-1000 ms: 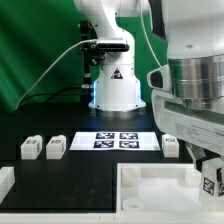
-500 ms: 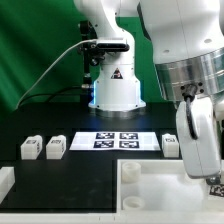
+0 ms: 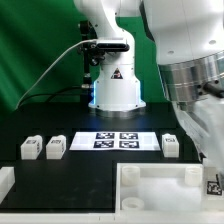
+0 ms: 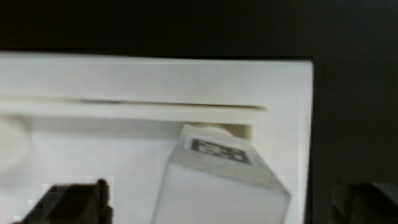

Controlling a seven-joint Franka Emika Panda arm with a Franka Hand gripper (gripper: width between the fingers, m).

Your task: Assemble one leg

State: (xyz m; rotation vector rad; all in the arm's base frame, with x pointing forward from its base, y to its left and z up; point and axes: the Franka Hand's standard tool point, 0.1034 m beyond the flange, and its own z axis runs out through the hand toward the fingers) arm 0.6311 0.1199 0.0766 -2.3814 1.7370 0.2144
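Note:
One leg (image 4: 222, 165), a white block with a black-and-white tag, stands on the large white panel (image 4: 107, 85) near one of its corners. In the wrist view my gripper (image 4: 214, 205) is open. Its dark fingers (image 4: 80, 200) stand on either side of the leg with a gap on each side. In the exterior view the gripper (image 3: 208, 168) hangs low at the right over the panel (image 3: 150, 185), and that leg's tag (image 3: 213, 185) shows below it. Three more legs lie on the black table: two at the left (image 3: 30, 148) (image 3: 55, 147) and one at the right (image 3: 171, 144).
The marker board (image 3: 118, 140) lies in the middle of the table in front of the robot's base (image 3: 115, 90). A white part's corner (image 3: 5, 180) shows at the exterior view's lower left edge.
The gripper has turned at the wrist. The leg on the panel and the three loose legs have stayed in place.

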